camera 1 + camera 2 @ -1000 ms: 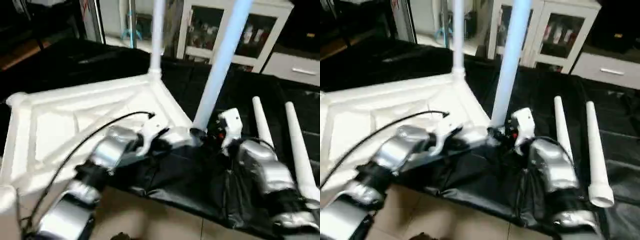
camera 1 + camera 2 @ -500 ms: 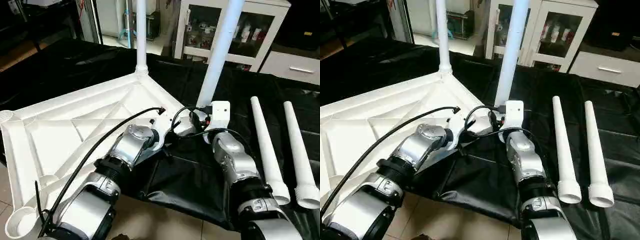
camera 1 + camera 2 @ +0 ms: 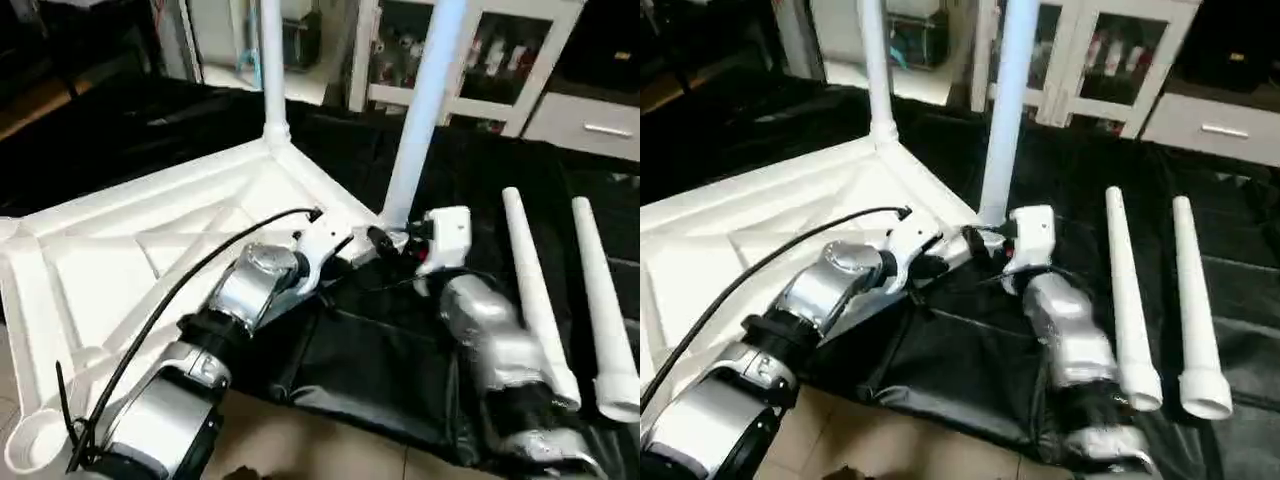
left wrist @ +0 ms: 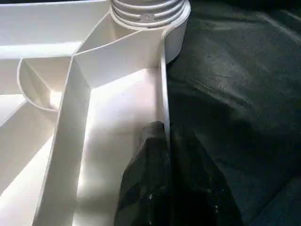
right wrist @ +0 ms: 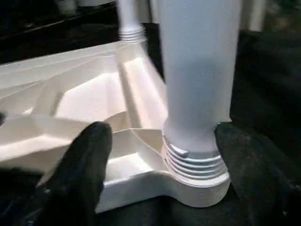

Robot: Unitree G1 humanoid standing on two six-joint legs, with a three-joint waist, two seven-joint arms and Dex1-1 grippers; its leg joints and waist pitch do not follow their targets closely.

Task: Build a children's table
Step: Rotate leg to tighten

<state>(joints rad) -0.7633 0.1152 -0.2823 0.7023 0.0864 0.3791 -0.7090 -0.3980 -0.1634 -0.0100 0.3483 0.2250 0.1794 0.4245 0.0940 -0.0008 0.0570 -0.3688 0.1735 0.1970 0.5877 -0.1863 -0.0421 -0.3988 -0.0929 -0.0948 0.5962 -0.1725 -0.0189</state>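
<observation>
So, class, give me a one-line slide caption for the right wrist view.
Black fingers flank a white leg standing in the tabletop's corner socket, threads still showing.

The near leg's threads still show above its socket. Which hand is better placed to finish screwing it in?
The right hand: its fingers flank the leg just above the socket. The left hand is clamped on the tabletop's rim, steadying it.

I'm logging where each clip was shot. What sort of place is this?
Probably a home-like room or a lab mock-up of one: a white glass-door cabinet at the back, a black sheet spread over a work table above a tiled floor, and the tabletop being assembled on it.
</observation>
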